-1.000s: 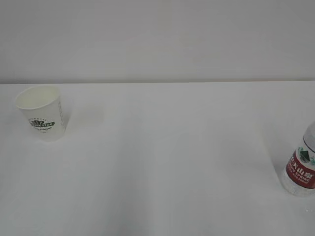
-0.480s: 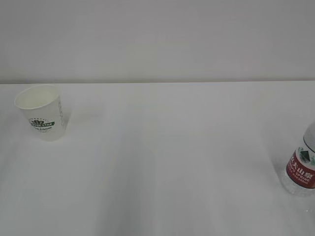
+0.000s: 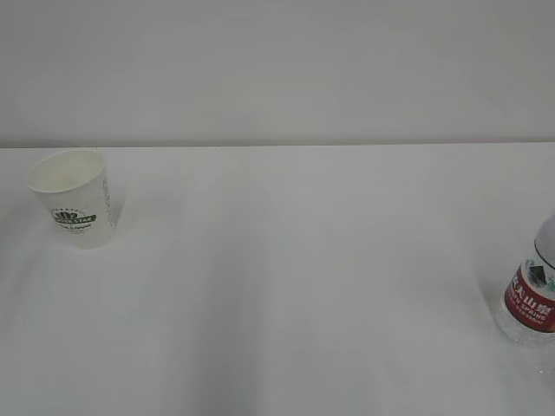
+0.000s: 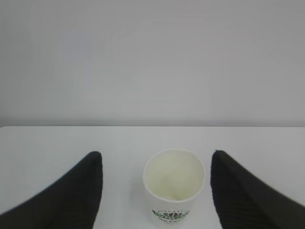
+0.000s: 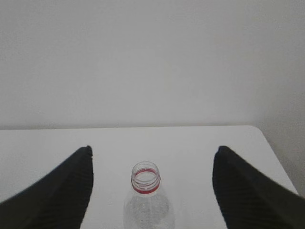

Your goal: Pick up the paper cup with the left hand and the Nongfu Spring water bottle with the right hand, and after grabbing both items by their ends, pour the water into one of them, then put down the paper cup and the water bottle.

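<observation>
Left gripper (image 4: 156, 164) jaws apart, still short of upright paper cup (image 4: 174, 191); right gripper (image 5: 152, 160) jaws apart, still short of uncapped Nongfu Spring water bottle (image 5: 147, 200).

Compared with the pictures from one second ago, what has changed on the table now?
Nothing has visibly changed. The paper cup stands upright at the left of the table, and the Nongfu Spring water bottle stands at the right edge of the exterior view, as before. Neither has been taken hold of: in the wrist views the left claw is open but still short of the cup and the right claw is open but still short of the uncapped bottle.
</observation>
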You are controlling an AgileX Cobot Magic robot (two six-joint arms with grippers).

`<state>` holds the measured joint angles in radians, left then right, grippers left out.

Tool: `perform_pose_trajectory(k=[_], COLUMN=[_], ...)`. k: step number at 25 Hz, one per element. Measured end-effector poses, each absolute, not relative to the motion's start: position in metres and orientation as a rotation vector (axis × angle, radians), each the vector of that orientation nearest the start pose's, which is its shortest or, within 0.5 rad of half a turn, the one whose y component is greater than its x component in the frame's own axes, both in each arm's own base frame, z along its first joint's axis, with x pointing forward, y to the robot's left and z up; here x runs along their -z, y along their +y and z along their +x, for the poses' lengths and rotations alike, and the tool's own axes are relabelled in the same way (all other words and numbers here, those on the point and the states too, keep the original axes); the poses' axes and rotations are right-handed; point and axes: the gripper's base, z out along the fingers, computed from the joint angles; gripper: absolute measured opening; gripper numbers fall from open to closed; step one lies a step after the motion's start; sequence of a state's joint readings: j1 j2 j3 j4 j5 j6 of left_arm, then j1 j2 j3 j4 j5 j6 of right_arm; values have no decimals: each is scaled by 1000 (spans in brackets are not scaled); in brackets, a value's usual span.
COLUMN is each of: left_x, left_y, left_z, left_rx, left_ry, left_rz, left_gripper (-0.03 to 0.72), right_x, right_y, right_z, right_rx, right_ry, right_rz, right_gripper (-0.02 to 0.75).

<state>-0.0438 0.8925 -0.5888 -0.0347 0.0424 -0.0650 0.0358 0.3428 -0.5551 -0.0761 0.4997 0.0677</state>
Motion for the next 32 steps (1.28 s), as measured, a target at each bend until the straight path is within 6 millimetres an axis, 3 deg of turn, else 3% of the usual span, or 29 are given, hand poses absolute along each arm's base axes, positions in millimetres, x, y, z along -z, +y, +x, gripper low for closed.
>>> perform_pose_trajectory(k=[6,12,21,25,32], left_x=[-293,-283,-242,-237,-235], left_y=[-9,-10,-30,-36,-37], left_z=[221,233,220,220,221], left_rx=[97,92,156,175,178], left_ry=[1828,1838,1800,1786,1770], left_rz=[-54,-50,35,59,62], left_gripper=[516,516,516,516,516], right_x=[-304,-275,-236,-222,-216], right_y=[2,3,3,3,3], right_z=[85,92,93,92,94], right_rx=[-32,-44,-81,-94,-99], right_ry=[1789,1750,1760,1790,1807], right_rz=[5,3,34,51,60], right_gripper=[587,587,587,587,587])
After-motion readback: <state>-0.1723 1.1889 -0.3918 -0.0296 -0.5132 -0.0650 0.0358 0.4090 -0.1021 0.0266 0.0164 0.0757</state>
